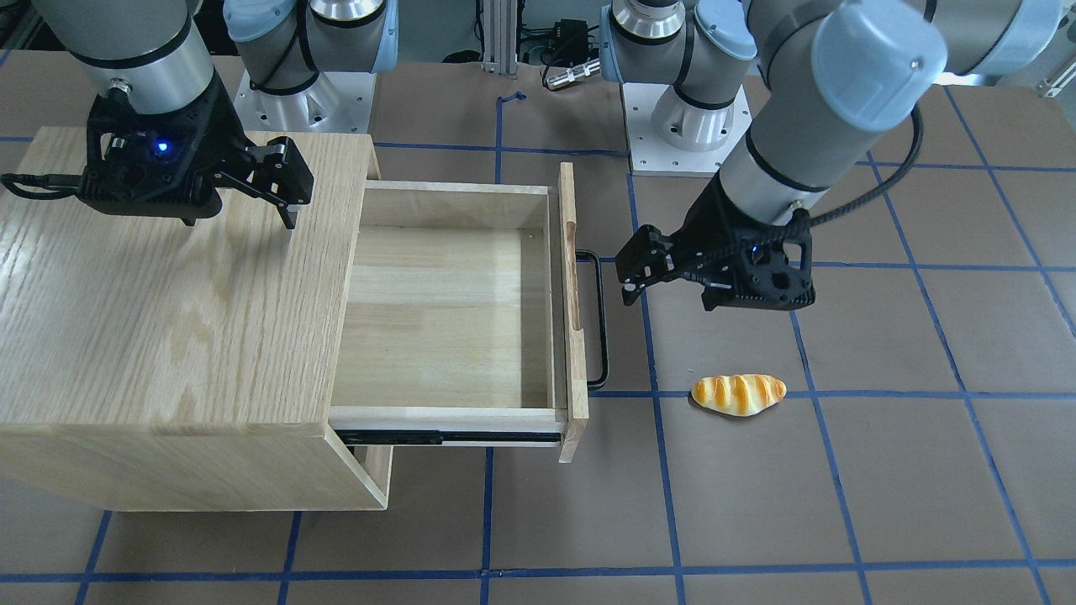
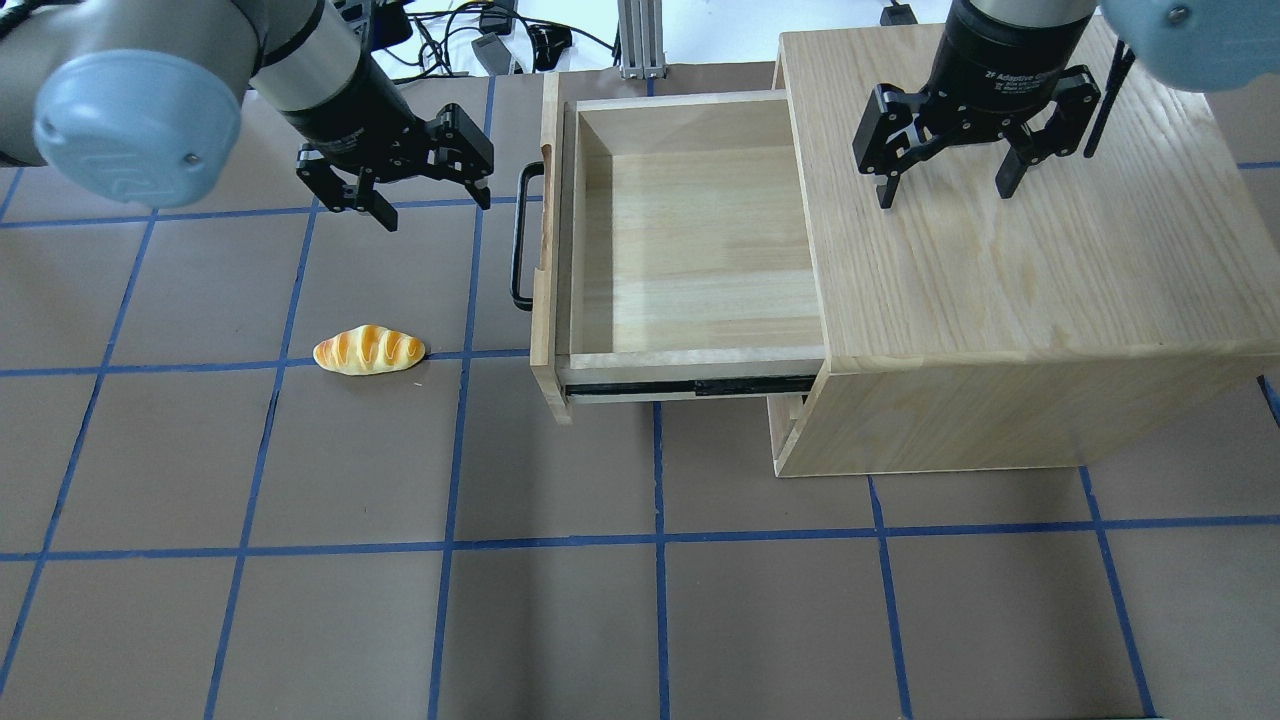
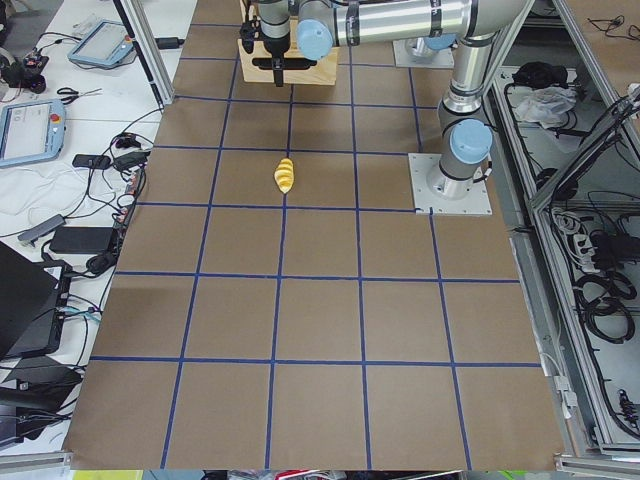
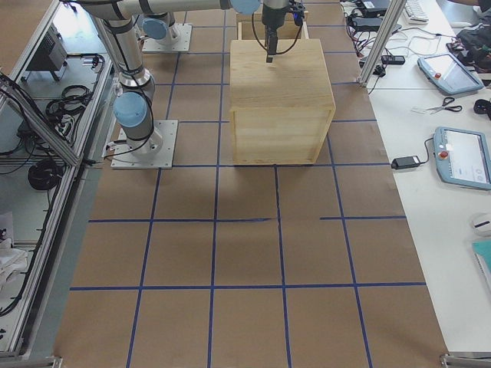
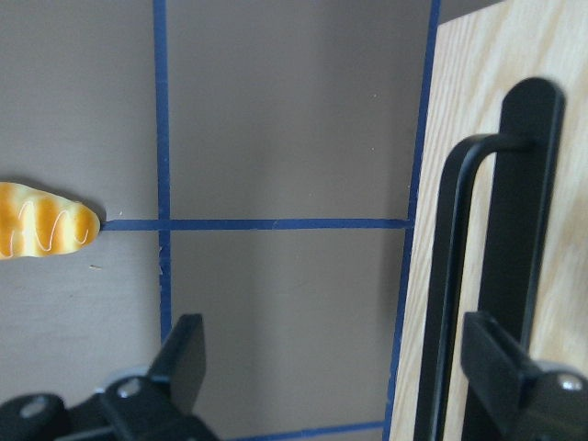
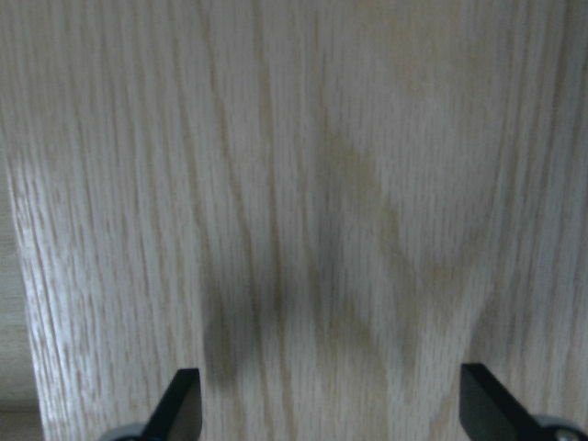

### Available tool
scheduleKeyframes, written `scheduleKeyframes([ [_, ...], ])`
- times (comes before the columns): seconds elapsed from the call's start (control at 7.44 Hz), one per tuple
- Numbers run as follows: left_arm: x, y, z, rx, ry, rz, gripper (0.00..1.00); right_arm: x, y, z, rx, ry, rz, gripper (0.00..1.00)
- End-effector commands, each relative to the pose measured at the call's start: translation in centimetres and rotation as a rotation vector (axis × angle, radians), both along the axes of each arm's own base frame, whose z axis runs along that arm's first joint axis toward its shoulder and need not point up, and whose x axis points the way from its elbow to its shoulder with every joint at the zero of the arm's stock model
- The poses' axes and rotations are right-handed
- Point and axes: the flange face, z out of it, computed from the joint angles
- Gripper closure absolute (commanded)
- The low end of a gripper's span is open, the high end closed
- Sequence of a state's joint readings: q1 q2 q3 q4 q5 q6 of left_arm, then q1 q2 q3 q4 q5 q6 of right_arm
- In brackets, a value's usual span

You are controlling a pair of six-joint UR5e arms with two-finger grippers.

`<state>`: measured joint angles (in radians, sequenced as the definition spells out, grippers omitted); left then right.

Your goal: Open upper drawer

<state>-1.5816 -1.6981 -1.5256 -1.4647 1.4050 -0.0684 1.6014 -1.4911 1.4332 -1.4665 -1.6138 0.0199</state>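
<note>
Upper drawer (image 2: 690, 250) pulled out; one bread roll (image 2: 369, 350) nearby; left hand (image 2: 435, 210) and right hand (image 2: 945, 195) both spread wide, empty.

Robotics lab: brown table (image 3: 320, 330) gridded in blue tape (image 3: 320, 278), a robot arm base (image 3: 452, 170) bolted at its edge, aluminium framing (image 4: 381, 42) around it, teach pendant (image 4: 462, 157) and cable bundles (image 3: 598, 290) alongside it.

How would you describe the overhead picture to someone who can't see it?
The upper drawer of a wooden cabinet stands pulled far out and empty. The left gripper hangs open beside the drawer's black bar handle, not touching it. The right gripper hangs open over the cabinet top, and a bread roll lies on the table.
</note>
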Motion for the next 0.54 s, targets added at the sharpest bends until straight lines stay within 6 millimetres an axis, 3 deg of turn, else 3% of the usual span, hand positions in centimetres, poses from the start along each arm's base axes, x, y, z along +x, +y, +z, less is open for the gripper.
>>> scheduleKeyframes([
  [0.0, 2.3, 3.7, 5.1, 0.019, -0.182, -0.092, 0.00, -0.1, 0.0, 0.0, 0.000, 0.000, -0.002, 0.00],
  [0.27, 2.2, 6.7, 7.8, -0.002, -0.220, -0.108, 0.00, 0.0, 0.0, 0.0, 0.000, 0.000, 0.000, 0.00],
  [0.4, 1.8, 7.3, 8.2, -0.011, -0.185, -0.111, 0.00, 0.0, 0.0, 0.0, 0.000, 0.000, 0.001, 0.00],
])
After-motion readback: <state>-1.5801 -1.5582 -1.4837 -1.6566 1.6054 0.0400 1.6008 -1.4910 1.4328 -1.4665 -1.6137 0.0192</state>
